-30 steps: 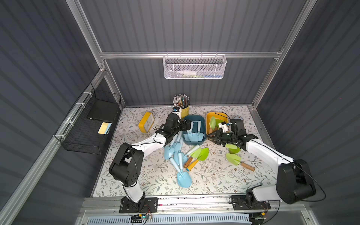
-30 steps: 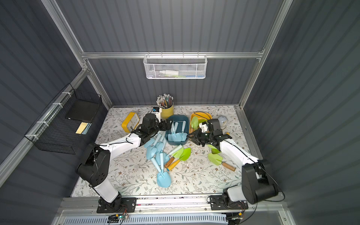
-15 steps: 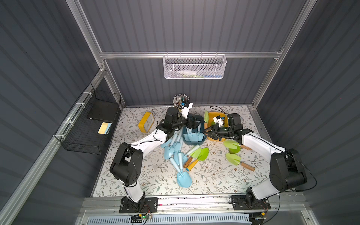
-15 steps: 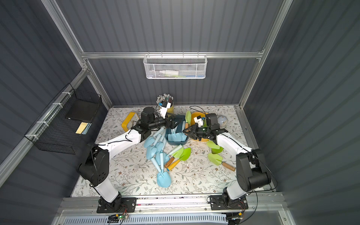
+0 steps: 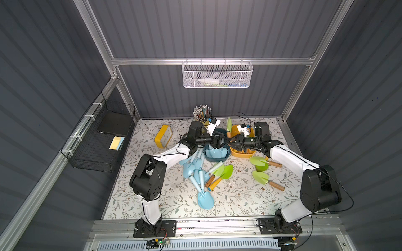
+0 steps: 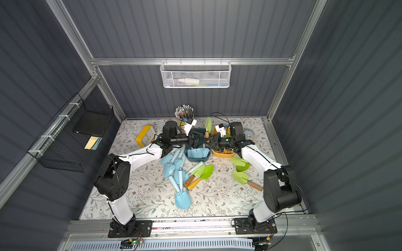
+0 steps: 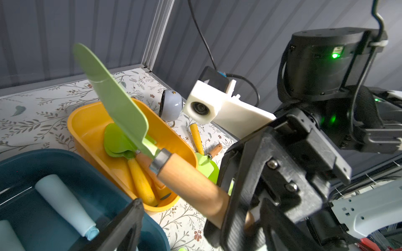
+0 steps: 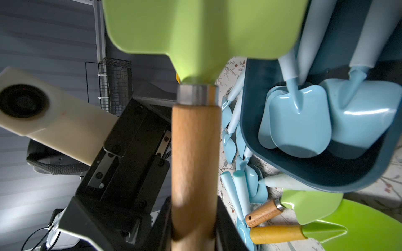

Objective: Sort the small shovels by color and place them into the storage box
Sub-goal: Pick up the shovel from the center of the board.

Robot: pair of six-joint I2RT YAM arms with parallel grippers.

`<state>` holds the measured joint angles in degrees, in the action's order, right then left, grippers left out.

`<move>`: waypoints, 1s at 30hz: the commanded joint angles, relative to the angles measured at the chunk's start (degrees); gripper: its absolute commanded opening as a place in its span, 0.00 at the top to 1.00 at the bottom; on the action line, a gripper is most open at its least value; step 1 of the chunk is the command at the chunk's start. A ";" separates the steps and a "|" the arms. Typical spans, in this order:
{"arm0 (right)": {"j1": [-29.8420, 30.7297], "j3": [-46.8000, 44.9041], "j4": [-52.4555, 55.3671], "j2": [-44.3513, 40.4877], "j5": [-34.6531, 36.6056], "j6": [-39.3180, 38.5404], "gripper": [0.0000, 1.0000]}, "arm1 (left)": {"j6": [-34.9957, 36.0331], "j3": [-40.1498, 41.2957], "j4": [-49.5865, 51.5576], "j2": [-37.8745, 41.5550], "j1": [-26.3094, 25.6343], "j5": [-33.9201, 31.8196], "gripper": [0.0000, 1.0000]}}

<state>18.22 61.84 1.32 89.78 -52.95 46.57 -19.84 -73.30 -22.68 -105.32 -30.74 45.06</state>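
One green shovel (image 7: 121, 104) sits clamped by its wooden handle in my right gripper (image 5: 233, 140), blade up; my left gripper (image 5: 222, 139) waits beside it, jaws apart.

Dim, even overhead light; soft shadows; near wrist-view foregrounds blurred.

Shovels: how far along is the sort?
Done: several blue shovels lie in the teal box, a few green ones in the yellow box. In hand: the right gripper holds a green shovel by its wooden handle, near the yellow box. Remaining: a blue pile and at least four green shovels on the table.
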 commanded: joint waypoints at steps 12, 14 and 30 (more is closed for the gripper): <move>3.40 5.76 6.79 0.90 2.91 -8.67 0.90 | -4.00 -6.65 -4.83 -6.39 -0.62 8.77 0.34; 3.50 6.90 8.33 0.53 4.59 -10.11 0.90 | -4.07 -7.10 -3.91 -6.99 -0.64 9.40 0.34; 5.84 7.42 9.48 -3.45 4.58 -16.36 0.90 | -5.20 -7.03 -4.49 -8.06 -0.54 11.66 0.25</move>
<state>21.32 68.38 13.10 89.56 -42.63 33.30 -24.27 -78.87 -26.15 -111.83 -30.24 55.59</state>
